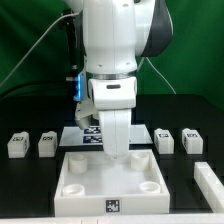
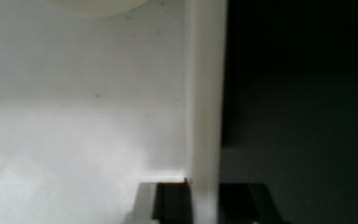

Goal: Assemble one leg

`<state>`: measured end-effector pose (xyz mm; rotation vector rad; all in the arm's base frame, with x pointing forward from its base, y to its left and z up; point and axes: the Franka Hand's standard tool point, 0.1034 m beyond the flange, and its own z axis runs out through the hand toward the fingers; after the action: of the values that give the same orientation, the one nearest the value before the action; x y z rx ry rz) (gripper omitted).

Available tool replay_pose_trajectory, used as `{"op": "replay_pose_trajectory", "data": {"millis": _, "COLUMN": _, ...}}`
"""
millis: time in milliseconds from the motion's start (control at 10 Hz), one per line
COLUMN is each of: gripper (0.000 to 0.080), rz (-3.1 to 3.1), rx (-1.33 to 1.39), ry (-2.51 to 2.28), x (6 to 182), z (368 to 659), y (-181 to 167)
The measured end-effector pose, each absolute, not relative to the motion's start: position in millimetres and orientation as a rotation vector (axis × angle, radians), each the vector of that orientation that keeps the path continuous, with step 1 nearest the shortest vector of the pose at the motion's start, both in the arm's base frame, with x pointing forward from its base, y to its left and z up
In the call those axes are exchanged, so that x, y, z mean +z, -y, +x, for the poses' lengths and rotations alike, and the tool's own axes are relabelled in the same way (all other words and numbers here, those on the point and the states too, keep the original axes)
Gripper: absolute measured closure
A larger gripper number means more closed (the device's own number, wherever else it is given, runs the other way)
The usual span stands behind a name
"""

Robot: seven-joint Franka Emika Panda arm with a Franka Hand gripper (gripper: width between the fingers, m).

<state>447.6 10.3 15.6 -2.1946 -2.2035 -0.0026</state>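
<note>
Four legs stand on the black table: two at the exterior view's left [image 1: 16, 144] [image 1: 47, 144] and two at its right [image 1: 165, 140] [image 1: 191, 140]. None is held. The large white square tray-like part [image 1: 75, 185] lies in front. My gripper [image 1: 118, 155] is down at the far rim of that part. In the wrist view the gripper [image 2: 206, 186] straddles the rim wall [image 2: 204, 110]. One dark finger [image 2: 169, 202] is on each side, and both press against the wall. No leg shows in the wrist view.
The marker board [image 1: 88, 134] lies behind the tray-like part, partly hidden by the arm. Another white part [image 1: 207, 180] lies at the exterior view's lower right. A green wall stands behind the table.
</note>
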Motion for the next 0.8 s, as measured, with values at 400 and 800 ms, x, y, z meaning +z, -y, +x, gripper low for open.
{"op": "replay_pose_trajectory", "data": {"millis": 400, "gripper": 0.0742, "rz": -2.217, "rx": -0.055, "ry": 2.190, "x": 16.0, "z": 478.8, "y": -43.9}}
{"op": "replay_pose_trajectory", "data": {"millis": 800, "gripper": 0.0742, "rz": -2.198, "rx": -0.042, "ry": 2.186, "x": 16.1, "z": 490.4, "y": -58.7}}
